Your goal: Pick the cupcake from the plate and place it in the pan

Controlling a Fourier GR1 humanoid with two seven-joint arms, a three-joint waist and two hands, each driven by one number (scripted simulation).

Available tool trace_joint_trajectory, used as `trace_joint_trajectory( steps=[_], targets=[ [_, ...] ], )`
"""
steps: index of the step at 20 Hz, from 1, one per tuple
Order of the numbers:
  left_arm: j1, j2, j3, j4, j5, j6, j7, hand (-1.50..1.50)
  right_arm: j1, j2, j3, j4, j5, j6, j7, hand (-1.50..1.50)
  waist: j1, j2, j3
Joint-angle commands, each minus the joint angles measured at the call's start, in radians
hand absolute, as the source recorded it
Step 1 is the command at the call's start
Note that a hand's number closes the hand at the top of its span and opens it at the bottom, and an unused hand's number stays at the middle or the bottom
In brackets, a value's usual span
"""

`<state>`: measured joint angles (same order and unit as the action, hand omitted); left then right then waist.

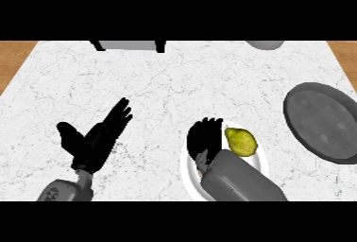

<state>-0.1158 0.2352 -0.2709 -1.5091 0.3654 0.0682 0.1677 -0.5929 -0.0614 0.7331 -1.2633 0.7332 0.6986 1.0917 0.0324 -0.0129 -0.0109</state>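
A yellow-green cupcake [241, 141] sits on the right half of a white plate [260, 162] near the counter's front edge. My right hand [205, 138] hovers over the plate's left half, just left of the cupcake, fingers stretched forward and open, not curled round it. Its grey forearm covers the plate's near part. A dark grey round pan [325, 122] lies to the right of the plate, by the counter's right edge. Far to the left, my left hand [94, 138] rests open above the counter, fingers spread and pointing away.
The white marble counter [174, 85] has wooden strips at both sides. A grey object with black legs [130, 45] stands at the back left, and a grey rounded vessel [265, 44] at the back right.
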Motion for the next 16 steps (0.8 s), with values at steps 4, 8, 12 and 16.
trace_joint_trajectory(
  steps=[4,8,12,16],
  targets=[
    [0.004,-0.005,0.001,-0.001,-0.007,-0.001,0.003,0.0,-0.034,0.059,0.063,0.082,-0.077,0.065,0.314,-1.5,-0.002,0.011,0.009],
    [-0.031,-0.008,0.024,-0.001,-0.008,0.022,0.028,0.0,-0.038,0.059,0.108,0.081,-0.045,0.089,0.344,-1.5,-0.02,0.009,0.009],
    [-0.011,-0.021,0.021,0.003,-0.009,0.027,0.024,0.0,-0.043,0.059,0.085,0.08,-0.045,0.116,0.352,-1.5,-0.03,0.009,0.009],
    [0.002,-0.016,0.023,0.01,-0.019,0.01,0.005,0.0,-0.006,0.059,0.12,0.071,-0.038,0.089,0.353,-1.5,-0.028,0.01,0.01]
  ],
)
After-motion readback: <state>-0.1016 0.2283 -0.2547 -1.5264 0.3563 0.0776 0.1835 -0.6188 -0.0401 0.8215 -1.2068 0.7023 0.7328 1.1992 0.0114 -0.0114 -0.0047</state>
